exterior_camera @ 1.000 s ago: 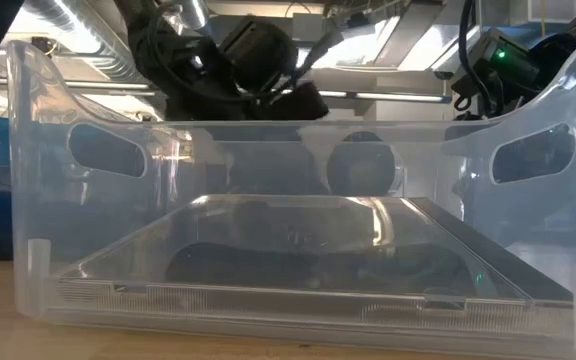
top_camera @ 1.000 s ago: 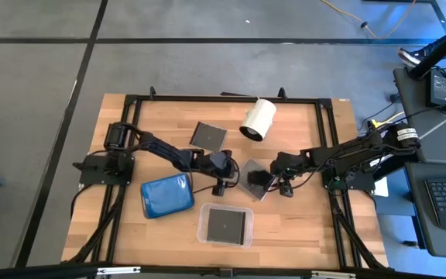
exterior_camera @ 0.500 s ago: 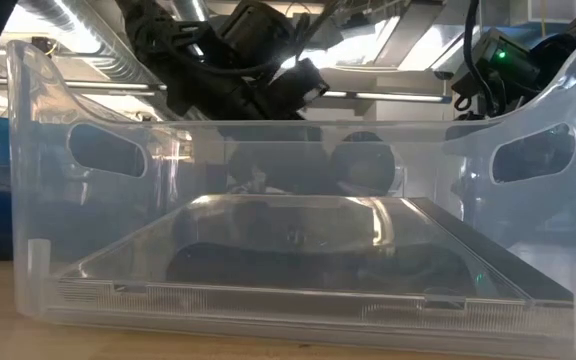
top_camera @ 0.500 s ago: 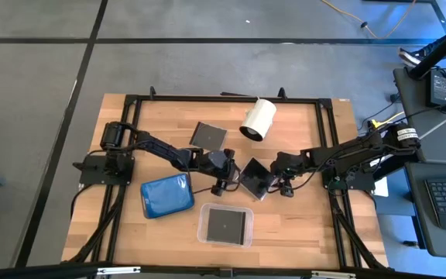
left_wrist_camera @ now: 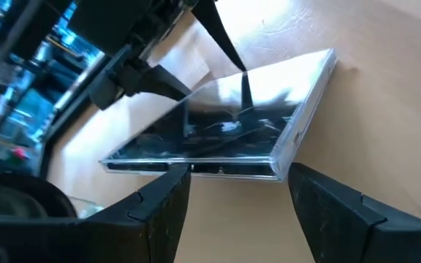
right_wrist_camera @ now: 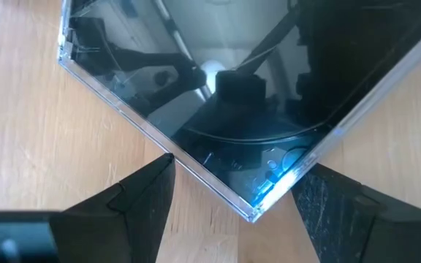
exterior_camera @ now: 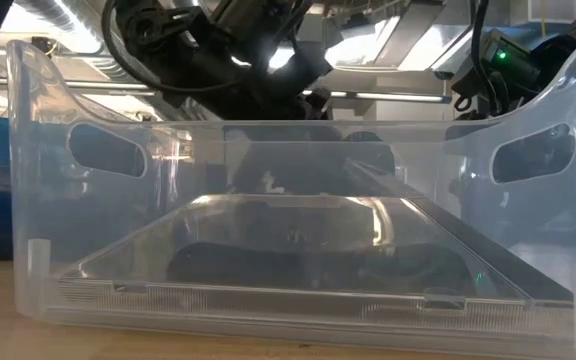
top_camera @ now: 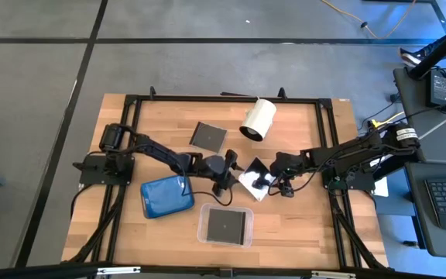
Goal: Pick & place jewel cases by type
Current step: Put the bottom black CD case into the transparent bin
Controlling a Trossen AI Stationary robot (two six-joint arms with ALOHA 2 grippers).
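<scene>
Butcher-block table inside black frame, grey floor around. Dark jewel case at table centre, left gripper at its 9 o'clock, right gripper at its 3 o'clock. Right fingers grip a case corner; left fingers spread, not pinching. Best to centre one gripper on an edge and close squarely. Second dark case at 11 o'clock.

Overhead, table-level, two close wrist views

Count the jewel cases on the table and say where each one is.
3: one beside the white cylinder, one mid-table between both grippers, one in the clear tray. The blue tray may hide more.
</scene>
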